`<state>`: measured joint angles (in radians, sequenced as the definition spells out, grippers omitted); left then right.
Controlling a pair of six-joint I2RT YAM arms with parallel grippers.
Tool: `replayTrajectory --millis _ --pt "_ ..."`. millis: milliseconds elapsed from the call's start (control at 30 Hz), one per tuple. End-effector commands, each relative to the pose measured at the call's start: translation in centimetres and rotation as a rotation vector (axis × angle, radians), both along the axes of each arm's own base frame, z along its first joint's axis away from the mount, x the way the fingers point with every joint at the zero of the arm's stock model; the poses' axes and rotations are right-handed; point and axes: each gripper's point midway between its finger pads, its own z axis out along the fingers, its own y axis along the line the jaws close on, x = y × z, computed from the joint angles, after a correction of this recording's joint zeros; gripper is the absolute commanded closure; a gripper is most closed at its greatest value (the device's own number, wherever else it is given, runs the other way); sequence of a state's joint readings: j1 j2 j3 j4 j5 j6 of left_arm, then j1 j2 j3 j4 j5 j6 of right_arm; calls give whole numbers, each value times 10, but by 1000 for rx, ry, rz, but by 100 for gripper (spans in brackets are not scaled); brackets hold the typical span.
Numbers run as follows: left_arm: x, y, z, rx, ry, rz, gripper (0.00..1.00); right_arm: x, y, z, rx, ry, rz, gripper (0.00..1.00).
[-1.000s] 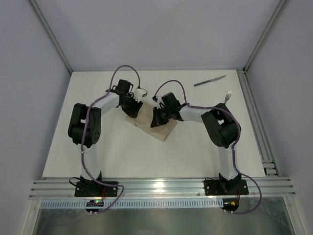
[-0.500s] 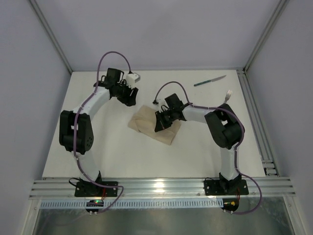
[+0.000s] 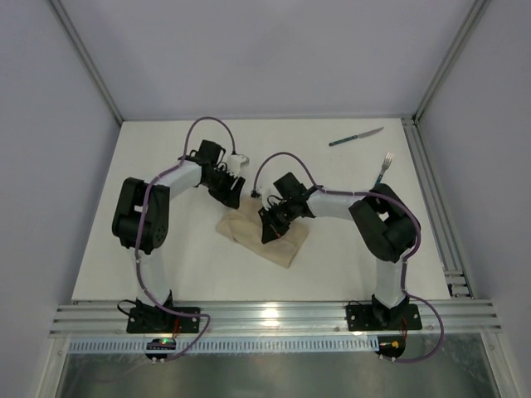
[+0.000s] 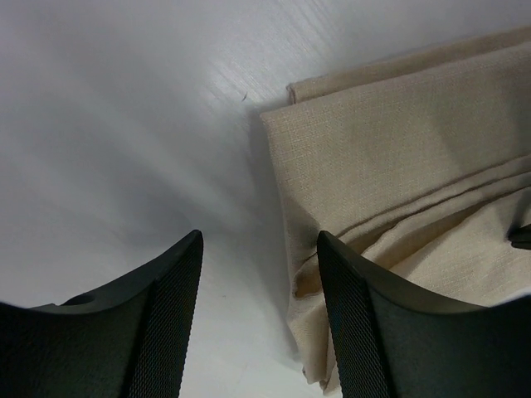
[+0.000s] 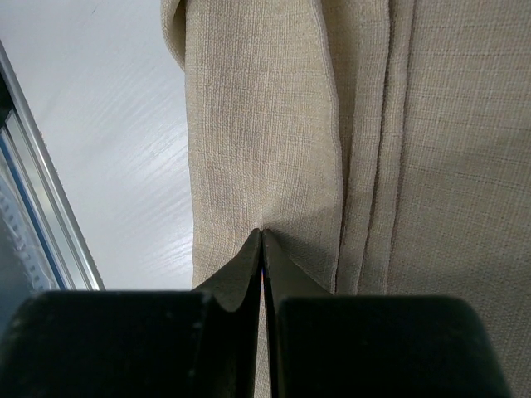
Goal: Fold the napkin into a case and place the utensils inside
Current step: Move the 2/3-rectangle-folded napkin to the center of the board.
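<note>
The napkin (image 3: 286, 247) is a beige cloth folded into a narrow oblong, lying at an angle mid-table. My left gripper (image 3: 236, 199) is open at its far left end. In the left wrist view, the left gripper (image 4: 259, 319) straddles that end's edge, one finger (image 4: 365, 332) over the cloth (image 4: 398, 149), the other over bare table. My right gripper (image 3: 268, 231) is shut, its tips (image 5: 262, 234) pressed on the napkin's top layer (image 5: 249, 124), with no cloth seen between the jaws. The green-handled knife (image 3: 355, 137) and fork (image 3: 385, 167) lie at the far right.
A metal rail (image 3: 431, 199) runs along the table's right edge, beside the fork. A slotted rail (image 3: 265, 315) crosses the near edge at the arm bases. Grey walls close the back and both sides.
The napkin has shifted toward the near edge along with my right gripper. My left gripper shifted a little toward the back left, then came back to the napkin's far left end.
</note>
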<state>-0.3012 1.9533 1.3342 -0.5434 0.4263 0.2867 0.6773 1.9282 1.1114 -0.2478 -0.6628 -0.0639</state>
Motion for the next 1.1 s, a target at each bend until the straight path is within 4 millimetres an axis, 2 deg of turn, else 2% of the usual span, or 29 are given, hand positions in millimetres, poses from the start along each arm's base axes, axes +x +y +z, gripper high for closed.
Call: replayTrajectory --millis 0,200,333,400,467,500,600,733,900,1067 --pt "5 -17 22 -107 -40 -13 40 -13 -27 -24 -144 16 25 96" --pt "7 -27 26 -141 -44 -27 39 -11 -27 -21 -138 -2 15 96" --pt "12 -29 18 -103 -28 -15 41 -9 -27 -21 -140 -13 5 96" --pt "12 -30 11 -73 -18 -7 46 -7 -27 -20 -142 -20 -1 96" --pt "8 -33 9 -61 -2 -17 58 -4 -27 -17 -146 -33 -14 96" --pt "6 -33 8 -59 8 -17 77 -2 -29 -18 -160 -45 -24 96" --pt "1 -26 5 -29 16 -10 100 4 -31 -12 -168 -74 -52 96" --pt "-10 -9 6 3 10 -14 100 9 -32 -6 -176 -87 -73 96" --pt "-30 19 -4 30 68 18 100 8 -33 -10 -185 -76 -78 96" --pt "-42 41 4 56 52 35 100 5 -35 -18 -179 -40 -88 96"
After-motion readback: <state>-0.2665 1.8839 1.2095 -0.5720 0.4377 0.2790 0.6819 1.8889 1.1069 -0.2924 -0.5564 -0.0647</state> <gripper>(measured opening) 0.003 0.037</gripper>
